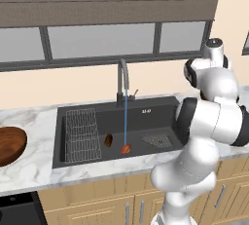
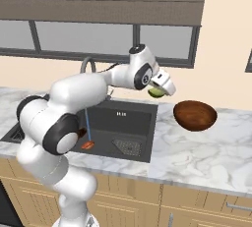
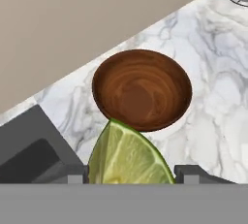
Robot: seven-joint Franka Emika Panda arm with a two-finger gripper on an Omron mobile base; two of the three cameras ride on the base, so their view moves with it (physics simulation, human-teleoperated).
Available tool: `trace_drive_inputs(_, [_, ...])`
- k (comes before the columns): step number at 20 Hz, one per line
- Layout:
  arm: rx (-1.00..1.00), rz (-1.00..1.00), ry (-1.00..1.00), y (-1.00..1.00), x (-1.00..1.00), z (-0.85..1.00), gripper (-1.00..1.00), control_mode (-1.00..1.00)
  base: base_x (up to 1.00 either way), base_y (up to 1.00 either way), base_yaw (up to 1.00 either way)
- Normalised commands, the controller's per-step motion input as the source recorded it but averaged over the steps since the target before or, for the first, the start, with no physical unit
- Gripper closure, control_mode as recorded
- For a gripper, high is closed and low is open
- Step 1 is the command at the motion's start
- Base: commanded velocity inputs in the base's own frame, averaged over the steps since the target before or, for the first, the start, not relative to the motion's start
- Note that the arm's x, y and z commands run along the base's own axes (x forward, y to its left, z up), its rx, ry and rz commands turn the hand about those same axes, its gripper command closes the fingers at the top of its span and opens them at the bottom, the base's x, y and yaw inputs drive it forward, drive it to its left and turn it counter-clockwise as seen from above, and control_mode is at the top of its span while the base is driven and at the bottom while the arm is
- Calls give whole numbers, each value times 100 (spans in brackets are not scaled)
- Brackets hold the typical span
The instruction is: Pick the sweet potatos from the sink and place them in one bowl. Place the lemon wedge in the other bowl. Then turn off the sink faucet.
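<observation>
I am carrying the lemon wedge [image 2: 155, 92] in my gripper [image 2: 160, 89], fingers closed on its sides, at the centre of the right base view, above the counter between the sink [image 2: 125, 123] and the bowl [image 2: 195, 114] at right of centre. In the hand view the wedge [image 3: 130, 157] is sitting at the bottom centre, its tip just overlapping the near rim of the bowl [image 3: 141, 88] in the middle of the frame.

The risk, as I judge it: I am not yet over the bowl's middle, so letting go here could drop the wedge on the marble counter [image 2: 197, 157] or clip the rim and send it rolling. The grip also looks to be low on the wedge, so it could be slipping.

The water stream [image 1: 125, 119] is running from the faucet [image 1: 122, 80] at centre of the left base view, with the brown sweet potato [image 1: 108, 140] and the orange sweet potato [image 1: 126, 148] lying on the basin floor just below it. The second bowl [image 1: 9, 143] is being cut off by the left edge of that frame.

My fingertips are showing on either side of the wedge in the hand view, and my own arm is covering the sink's left half in the right base view.
</observation>
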Motion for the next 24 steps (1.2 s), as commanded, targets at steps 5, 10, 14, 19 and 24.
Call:
trace_drive_inputs(5, [28,-11,7,-97,36,-52,100,-100,0,0,0])
trace_drive_inputs(10, [18,-5,1,-64,33,-72,100,-100,0,0,0])
trace_drive_inputs(14, [9,0,0,-28,27,-66,100,-100,0,0,0])
trace_drive_inputs(19, [3,0,0,-5,15,-50,100,-100,0,0,0])
trace_drive_inputs(24, [0,0,4,0,33,-47,100,-100,0,0,0])
